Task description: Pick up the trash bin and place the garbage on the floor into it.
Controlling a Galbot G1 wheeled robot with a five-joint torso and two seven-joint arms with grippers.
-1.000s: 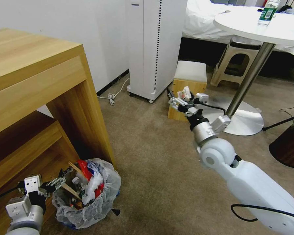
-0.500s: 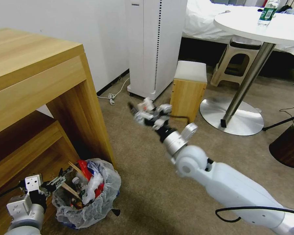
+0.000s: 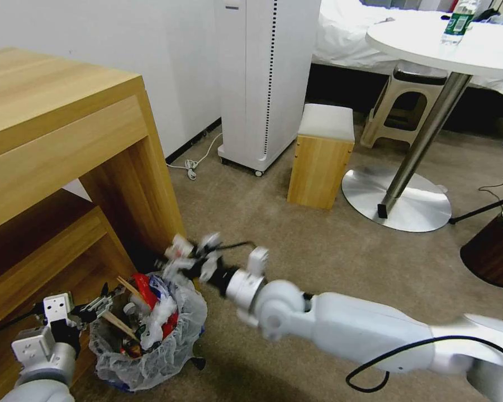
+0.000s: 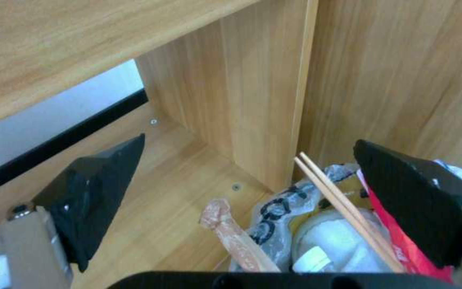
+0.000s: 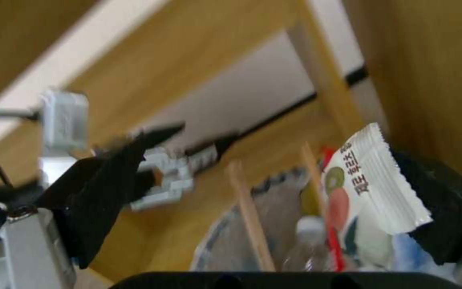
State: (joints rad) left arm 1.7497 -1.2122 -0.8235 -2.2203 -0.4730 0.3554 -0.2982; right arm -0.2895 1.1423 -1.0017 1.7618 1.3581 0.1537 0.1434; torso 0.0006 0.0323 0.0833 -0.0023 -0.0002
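The trash bin (image 3: 151, 357), lined with a crinkled white bag, stands on the tan floor (image 3: 296, 245) against the wooden desk's leg. Garbage fills it: a red plastic wrapper, wooden sticks (image 4: 343, 200) and a small bottle (image 3: 129, 310). My left gripper (image 3: 103, 298) is open at the bin's left rim, one finger over the litter and the other outside. My right gripper (image 3: 176, 259) hovers just above the bin's far rim, jaws wide apart. A white printed packet (image 5: 370, 176) lies against one of its fingers, over the bin's mouth.
The wooden desk (image 3: 67, 139) with a low shelf hems in the bin on the left. A white appliance (image 3: 265, 78), a wooden stool (image 3: 321, 151), the round table's metal base (image 3: 397, 204) and a dark brown bin (image 3: 494, 251) stand farther off.
My right arm swung left and down from beside the wooden stool to just over the trash bin, carrying the white packet. The left gripper and the bin stayed put.
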